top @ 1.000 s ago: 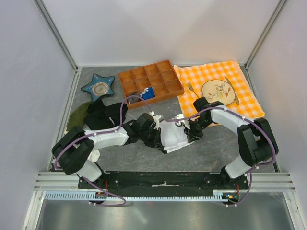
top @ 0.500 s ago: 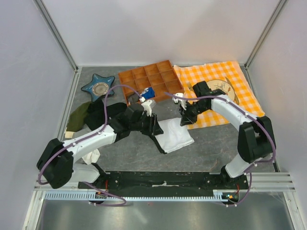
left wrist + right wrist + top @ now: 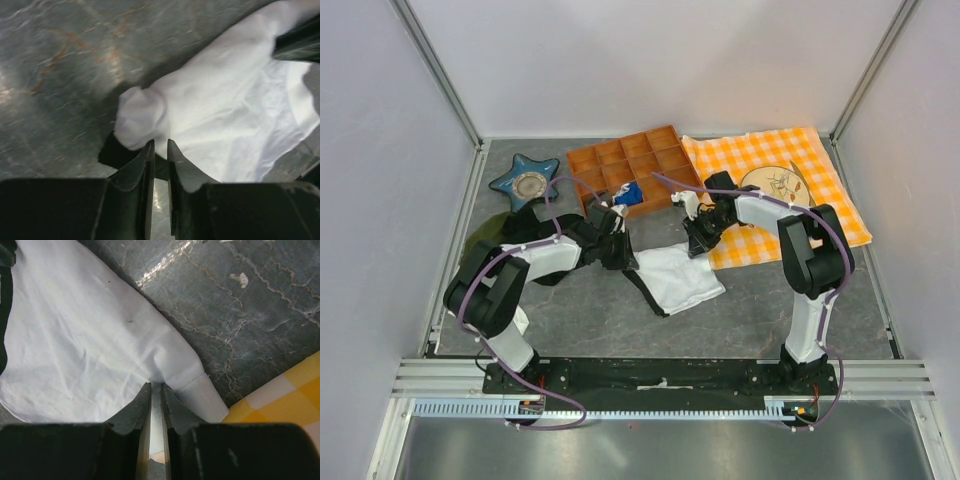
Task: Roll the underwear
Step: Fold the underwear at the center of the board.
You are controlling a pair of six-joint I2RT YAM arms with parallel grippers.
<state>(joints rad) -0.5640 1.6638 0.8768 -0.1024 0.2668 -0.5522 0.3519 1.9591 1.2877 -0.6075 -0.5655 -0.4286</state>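
The underwear (image 3: 682, 282) is a small white garment with black trim (image 3: 642, 286) along its left edge, lying spread on the grey table. My left gripper (image 3: 625, 252) is shut on its far left corner; in the left wrist view (image 3: 160, 146) the fingers pinch white fabric (image 3: 225, 115) and black trim (image 3: 112, 152). My right gripper (image 3: 698, 238) is shut on its far right corner, beside the checked cloth. In the right wrist view (image 3: 156, 386) the fingertips pinch a fold of the white fabric (image 3: 85, 340).
An orange checked cloth (image 3: 790, 180) with a plate (image 3: 775, 187) lies at the back right, its corner showing in the right wrist view (image 3: 295, 390). An orange compartment tray (image 3: 635, 170), a blue star dish (image 3: 525, 183), a black clothing heap (image 3: 535, 235) and an olive cloth (image 3: 485, 235) lie behind and left.
Both grippers have moved toward the far side of the table, drawing the underwear's far edge with them. The garment now lies flatter and more spread out.
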